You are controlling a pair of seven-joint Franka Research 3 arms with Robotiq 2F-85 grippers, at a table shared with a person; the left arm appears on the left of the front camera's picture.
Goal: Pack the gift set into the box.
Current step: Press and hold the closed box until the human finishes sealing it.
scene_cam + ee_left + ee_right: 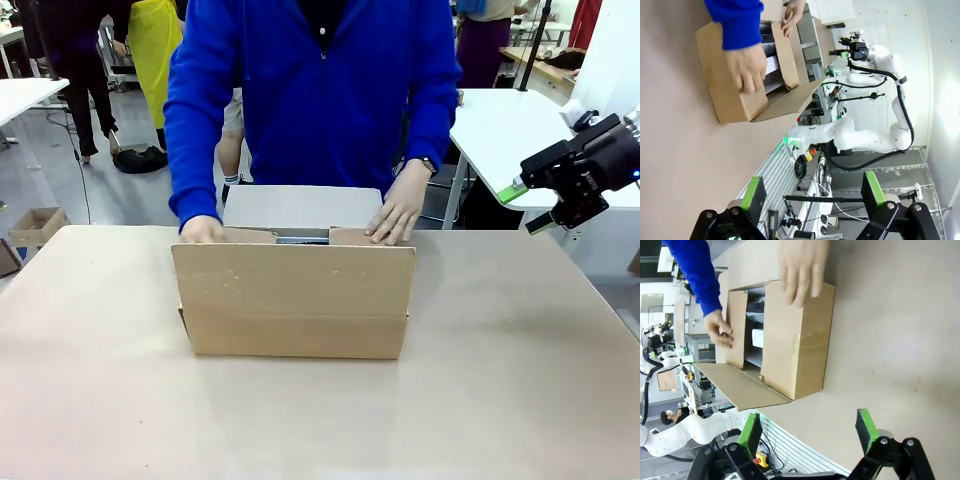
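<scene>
Front view: box (pixel 295 300) mid-table, well apart from right tool (pixel 527 207).

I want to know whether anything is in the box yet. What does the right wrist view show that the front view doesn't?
Right wrist view: the open top of the box, with what looks like the gift set inside between the side flaps. Front view: the raised near flap hides the inside; the right gripper hangs by the far right corner of the table, jaws open. Both: the person's hands on the two side flaps.
</scene>
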